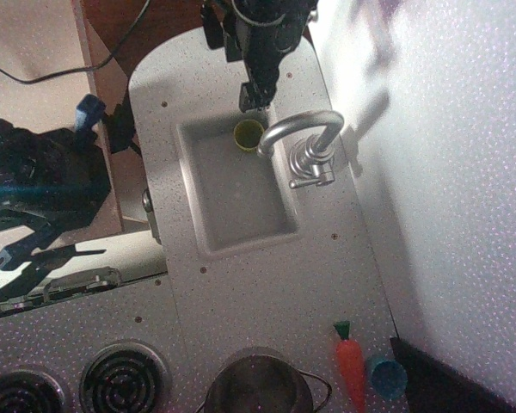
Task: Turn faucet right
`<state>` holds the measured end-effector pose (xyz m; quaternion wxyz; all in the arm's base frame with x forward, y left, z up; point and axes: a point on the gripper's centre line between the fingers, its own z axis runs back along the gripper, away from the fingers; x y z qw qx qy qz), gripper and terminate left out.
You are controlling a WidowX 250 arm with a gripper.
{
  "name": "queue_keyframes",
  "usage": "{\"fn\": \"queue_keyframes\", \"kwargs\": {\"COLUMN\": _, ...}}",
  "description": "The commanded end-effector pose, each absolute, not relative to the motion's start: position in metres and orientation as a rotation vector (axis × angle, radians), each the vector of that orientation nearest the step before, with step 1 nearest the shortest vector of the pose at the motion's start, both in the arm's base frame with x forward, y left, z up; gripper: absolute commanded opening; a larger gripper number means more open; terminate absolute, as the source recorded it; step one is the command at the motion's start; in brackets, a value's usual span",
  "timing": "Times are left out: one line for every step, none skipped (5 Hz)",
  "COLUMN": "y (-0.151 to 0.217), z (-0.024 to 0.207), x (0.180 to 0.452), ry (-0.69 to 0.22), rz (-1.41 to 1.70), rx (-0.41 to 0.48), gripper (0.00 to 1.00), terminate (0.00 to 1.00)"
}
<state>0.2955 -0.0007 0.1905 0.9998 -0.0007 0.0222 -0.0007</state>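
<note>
Faucet (305,142) over sink (241,237), cup (248,134) inside

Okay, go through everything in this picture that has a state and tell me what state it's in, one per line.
faucet: upright, spout arched over the sink's far corner
gripper: above the cup, open or shut unclear
cup: upright in the sink
carrot: lying flat on the counter
pot: upright, uncovered

The cup (248,134) sits in the sink (241,228), under the faucet (305,146) spout.
</note>
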Motion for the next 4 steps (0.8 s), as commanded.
{"fn": "queue_keyframes", "kwargs": {"y": -0.001, "z": 0.19, "x": 0.296, "ry": 0.044, "rz": -0.001, "rx": -0.001, "gripper": 1.0, "terminate": 0.0}}
{"fn": "queue_keyframes", "kwargs": {"y": -0.009, "z": 0.191, "x": 0.299, "ry": 0.063, "rz": 0.004, "rx": 0.082, "gripper": 1.0, "terminate": 0.0}}
{"fn": "queue_keyframes", "kwargs": {"y": -0.013, "z": 0.175, "x": 0.308, "ry": 0.116, "rz": -0.007, "rx": 0.056, "gripper": 1.0, "terminate": 0.0}}
{"fn": "queue_keyframes", "kwargs": {"y": -0.022, "z": 0.167, "x": 0.319, "ry": 0.073, "rz": -0.038, "rx": 0.023, "gripper": 1.0, "terminate": 0.0}}
